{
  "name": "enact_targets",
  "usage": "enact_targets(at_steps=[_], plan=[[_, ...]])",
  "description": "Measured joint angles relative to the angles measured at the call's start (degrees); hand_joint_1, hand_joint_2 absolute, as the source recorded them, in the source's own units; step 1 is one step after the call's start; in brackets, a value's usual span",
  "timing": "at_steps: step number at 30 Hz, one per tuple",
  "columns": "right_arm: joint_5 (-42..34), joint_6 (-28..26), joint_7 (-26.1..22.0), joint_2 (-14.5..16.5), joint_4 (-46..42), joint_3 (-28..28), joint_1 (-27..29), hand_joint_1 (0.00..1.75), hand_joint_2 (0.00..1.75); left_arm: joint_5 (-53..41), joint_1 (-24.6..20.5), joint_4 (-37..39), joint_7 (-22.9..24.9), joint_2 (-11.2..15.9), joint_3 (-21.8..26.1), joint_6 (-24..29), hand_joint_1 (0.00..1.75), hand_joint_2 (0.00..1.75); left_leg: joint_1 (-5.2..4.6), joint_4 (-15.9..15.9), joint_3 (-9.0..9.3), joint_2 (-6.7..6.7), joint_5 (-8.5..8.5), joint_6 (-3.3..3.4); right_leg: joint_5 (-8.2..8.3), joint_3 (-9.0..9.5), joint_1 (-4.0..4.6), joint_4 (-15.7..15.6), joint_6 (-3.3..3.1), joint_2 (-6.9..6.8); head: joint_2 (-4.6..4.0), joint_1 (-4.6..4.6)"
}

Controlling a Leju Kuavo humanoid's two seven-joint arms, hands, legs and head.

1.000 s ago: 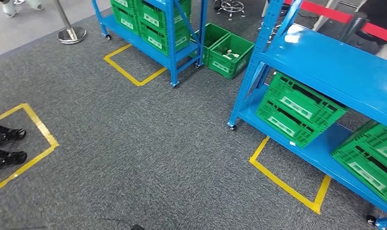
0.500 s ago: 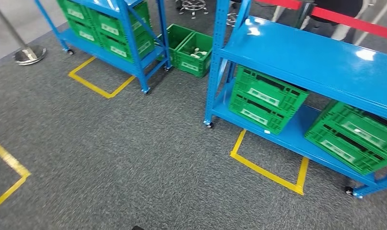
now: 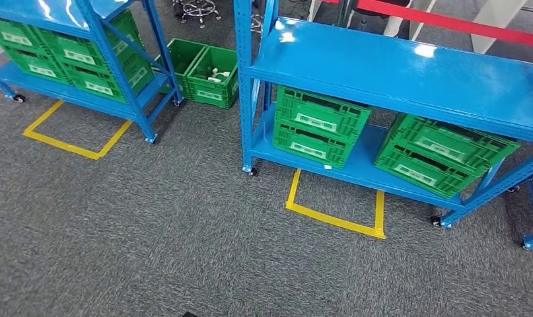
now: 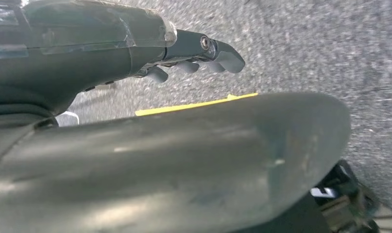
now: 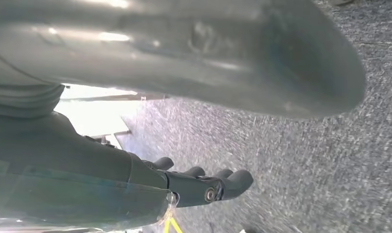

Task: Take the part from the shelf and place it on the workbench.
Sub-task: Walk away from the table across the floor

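From the head view you are looking down at a blue shelf (image 3: 395,72) standing on grey carpet (image 3: 151,238). Its upper deck is bare and glossy. On its lower deck sit two stacks of two green crates: the left stack (image 3: 319,125) straight, the right stack (image 3: 442,153) turned at an angle. A yellow tape square (image 3: 335,208) marks the carpet just in front of the shelf, between its front legs. To the left stands a second blue shelf (image 3: 111,59) loaded with green crates, with its own tape square (image 3: 72,135) in front. Between the two shelves, a pair of green crates (image 3: 201,66) rests on the floor, and the nearer one holds small pale parts (image 3: 219,74); you cannot tell from here what the crates on the shelf contain.

In the left wrist view, your left robot hand (image 4: 198,53) hangs over the carpet, fingers extended and slightly curled, holding nothing. A strip of yellow tape (image 4: 194,105) lies on the floor beyond it.

In the right wrist view, your right robot hand (image 5: 203,184) likewise hangs above the carpet, fingers out and apart, with nothing in its grasp.
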Motion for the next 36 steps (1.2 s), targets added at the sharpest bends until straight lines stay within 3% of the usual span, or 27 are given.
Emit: enact_targets(at_steps=[1,3,5,7,9,11,12,14,16,18,20,21,22,24,26,27,28,30,31,33,35,36], plan=[[0.0,-0.01,0.01,-0.04,0.0,0.0,-0.06,0.0,0.0,0.04,-0.04,0.0,-0.03,-0.06,-0.01,0.0,0.0,0.0,-0.12,0.02,0.27,0.52,-0.34,-0.29,1.04,1.45,0.25,-3.04,-0.41,-1.1,0.0,0.01],[0.0,-0.04,0.01,-0.09,0.0,0.0,-0.16,0.0,0.0,0.11,-0.13,0.0,-0.06,-0.16,-0.02,-0.01,0.0,0.0,-0.38,0.0,0.63,1.49,-0.79,-0.81,0.92,2.45,0.81,-5.22,-1.25,-2.22,0.0,-0.05],[0.0,-0.06,0.01,-0.14,0.0,0.0,-0.06,0.0,0.0,0.15,-0.29,-0.03,-0.08,-0.21,-0.04,-0.01,0.0,0.0,-0.32,-0.09,1.09,1.74,-1.21,-1.32,0.83,2.51,0.79,-5.59,-1.96,-1.35,0.0,-0.09],[0.0,-0.09,0.05,-0.16,0.0,0.0,-0.09,0.0,0.0,0.16,-0.37,-0.07,-0.13,-0.23,-0.04,0.0,0.0,0.0,-0.09,2.17,0.29,-1.54,-2.96,-1.8,0.93,2.83,0.46,-6.07,-2.65,-0.28,0.0,-0.21],[0.0,-0.11,0.1,-0.15,0.0,0.0,-0.43,0.0,0.0,0.19,-0.22,-0.09,-0.14,-0.23,-0.04,0.0,0.0,0.0,0.03,8.98,-3.24,-4.91,-6.19,-2.02,0.94,3.03,0.31,-6.28,-3.15,1.05,0.0,-0.53],[0.0,-0.11,0.1,-0.15,0.0,0.0,-0.62,0.0,0.0,0.22,0.0,-0.07,-0.12,-0.22,-0.04,0.0,0.0,0.0,0.02,15.65,-7.55,-5.13,-7.86,-2.06,0.82,3.16,0.37,-6.27,-3.34,2.71,0.0,-0.69],[0.0,-0.11,0.1,-0.15,0.0,0.0,-0.58,0.0,0.0,0.22,0.07,-0.06,-0.11,-0.22,-0.05,0.0,0.0,0.0,0.01,16.56,-8.71,-5.09,-7.08,-2.03,0.73,3.31,0.39,-6.24,-3.34,3.58,0.0,-0.7],[-0.01,-0.11,0.11,-0.15,0.0,0.0,-0.45,0.0,0.0,0.22,0.1,-0.04,-0.11,-0.2,-0.05,0.0,0.0,0.0,0.04,12.17,-7.89,-5.76,-2.39,-1.8,0.45,3.77,0.36,-6.12,-3.17,5.26,0.0,-0.72],[-0.02,-0.11,0.12,-0.1,0.0,0.0,-0.5,0.0,0.0,0.22,0.12,-0.04,-0.11,-0.15,-0.04,0.0,0.0,0.0,0.31,5.43,-5.36,-8.96,1.38,-1.36,0.04,4.0,0.3,-5.8,-2.7,6.83,0.0,-0.74],[-0.02,-0.13,0.11,-0.06,0.0,0.0,-0.64,0.0,0.0,0.23,0.11,-0.04,-0.11,-0.14,-0.05,-0.01,0.0,0.0,0.41,2.5,-4.07,-10.83,1.85,-0.85,-0.08,3.71,0.11,-5.65,-1.97,8.32,0.0,-0.73],[-0.02,-0.09,0.11,-0.07,0.01,0.0,-0.61,0.0,0.0,0.24,0.08,-0.05,-0.11,-0.17,-0.07,-0.01,0.0,0.0,0.39,1.96,-3.64,-9.32,1.79,-0.26,0.09,3.34,-0.11,-5.8,-1.27,9.76,0.0,-0.69],[-0.01,-0.04,0.12,-0.06,0.03,0.0,-0.55,0.0,0.0,0.25,0.07,-0.05,-0.1,-0.18,-0.06,0.01,0.0,0.0,0.46,1.68,-3.42,-8.42,1.85,0.08,-0.15,3.13,-0.06,-5.5,-0.96,9.34,0.0,-0.58],[-0.01,0.0,0.12,-0.09,0.03,0.0,-0.56,0.0,0.0,0.25,0.06,-0.06,-0.11,-0.21,-0.06,0.03,0.0,0.0,0.54,1.4,-3.19,-7.43,1.89,0.41,-0.96,2.54,0.02,-4.26,-0.63,8.1,0.0,-0.38],[-0.01,0.05,0.11,-0.13,0.02,0.0,-0.72,0.0,0.0,0.25,0.12,-0.06,-0.11,-0.25,-0.06,0.07,0.0,0.0,0.49,1.12,-2.82,-5.25,1.73,0.88,-4.25,-0.31,0.11,1.66,0.0,4.35,0.0,0.09],[-0.01,0.1,0.1,-0.07,0.01,0.0,-0.75,0.0,0.0,0.25,0.22,-0.02,-0.08,-0.23,-0.07,0.07,0.0,0.0,0.36,1.12,-2.62,-3.12,1.39,1.04,-7.01,-3.83,-0.09,8.61,0.5,2.58,0.0,0.28],[-0.01,0.12,0.1,-0.01,0.02,-0.01,-0.57,0.0,0.0,0.25,0.23,0.0,-0.07,-0.2,-0.07,0.07,0.0,0.0,0.34,1.13,-2.48,-2.22,1.19,0.99,-6.89,-4.49,-0.19,9.9,0.62,2.27,0.0,0.28],[-0.01,0.13,0.11,0.04,0.02,-0.01,-0.34,0.0,0.0,0.25,0.19,0.02,-0.07,-0.19,-0.07,0.07,0.0,0.0,0.34,1.13,-2.26,-1.46,0.97,0.88,-5.62,-4.02,-0.25,8.96,0.64,2.02,0.0,0.29],[0.0,0.14,0.11,-0.02,0.02,-0.02,-0.03,0.0,0.0,0.3,0.08,0.02,-0.08,-0.23,-0.07,0.07,0.0,0.0,0.35,1.12,-1.67,-0.32,0.47,0.51,-1.42,-0.51,-0.21,1.87,0.3,1.03,0.0,0.3],[0.0,0.16,0.05,-0.08,0.02,-0.02,-0.01,0.0,0.0,0.38,-0.03,0.02,-0.09,-0.28,-0.07,0.08,0.0,0.0,0.26,1.16,-1.49,0.04,0.21,0.22,-0.07,1.34,-0.05,-1.78,-0.04,0.54,0.0,0.29],[0.0,0.26,-0.26,-0.19,0.02,-0.02,0.11,0.0,0.87,0.61,-0.27,0.02,-0.11,-0.37,-0.07,0.11,0.0,0.0,0.06,1.31,-1.4,0.25,-0.21,-0.29,0.61,3.2,0.24,-5.52,-0.59,-0.01,0.0,0.27],[0.0,0.42,-0.52,-0.22,0.01,-0.02,0.38,0.0,1.75,0.76,-0.4,0.01,-0.14,-0.42,-0.07,0.15,0.0,0.0,-0.07,1.44,-1.31,-0.05,-0.37,0.0,0.39,3.41,0.31,-5.81,-0.53,-0.08,0.0,0.21],[0.0,0.49,-0.57,-0.22,0.01,-0.02,0.42,0.0,1.75,0.8,-0.39,0.02,-0.15,-0.43,-0.07,0.15,0.0,0.0,-0.11,1.44,-1.21,-0.34,-0.43,0.23,0.37,3.46,0.28,-5.89,-0.44,-0.16,0.0,0.18]])
